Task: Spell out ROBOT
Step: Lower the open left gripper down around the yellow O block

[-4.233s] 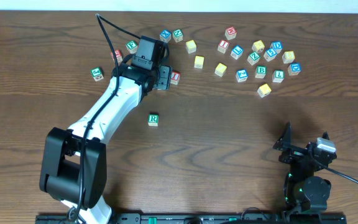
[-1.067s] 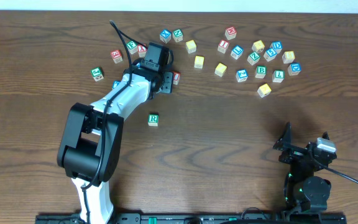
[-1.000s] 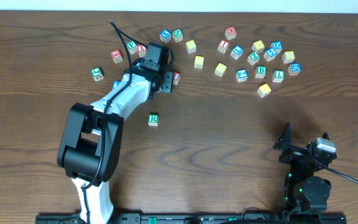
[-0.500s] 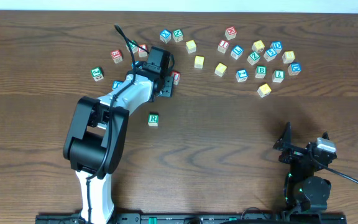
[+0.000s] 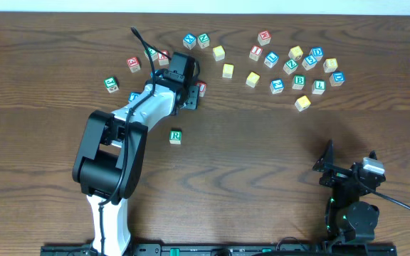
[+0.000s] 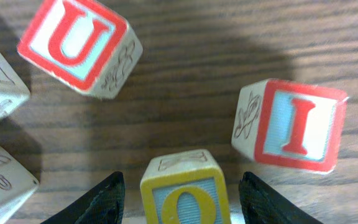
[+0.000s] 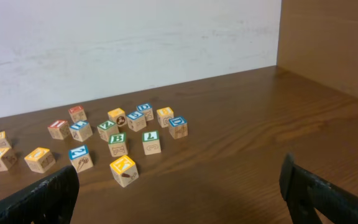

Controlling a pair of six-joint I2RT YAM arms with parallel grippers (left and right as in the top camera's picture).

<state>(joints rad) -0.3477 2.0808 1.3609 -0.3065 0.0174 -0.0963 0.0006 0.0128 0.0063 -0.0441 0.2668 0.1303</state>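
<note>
Wooden table (image 5: 262, 156) from above: the left gripper (image 5: 192, 92) sits among cubes, with the green R cube (image 5: 175, 136) at its 6 o'clock. Left wrist: its fingers (image 6: 98, 200) stand apart on both sides of a yellow O cube (image 6: 185, 194), not touching it. Right wrist: the right gripper (image 7: 179, 193) is spread wide, holding nothing.

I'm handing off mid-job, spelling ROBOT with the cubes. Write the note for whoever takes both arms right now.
Left gripper: fingers either side of the yellow O cube, next to the red I cube; a firm pinch is not clear.
Right gripper: open, empty, at the near right.
R cube stands alone mid-table; B cube is in the right cluster; a spare yellow cube lies at the back; the T is not readable.
Done: R apparently set out. Left: O, B, O, T.
</note>
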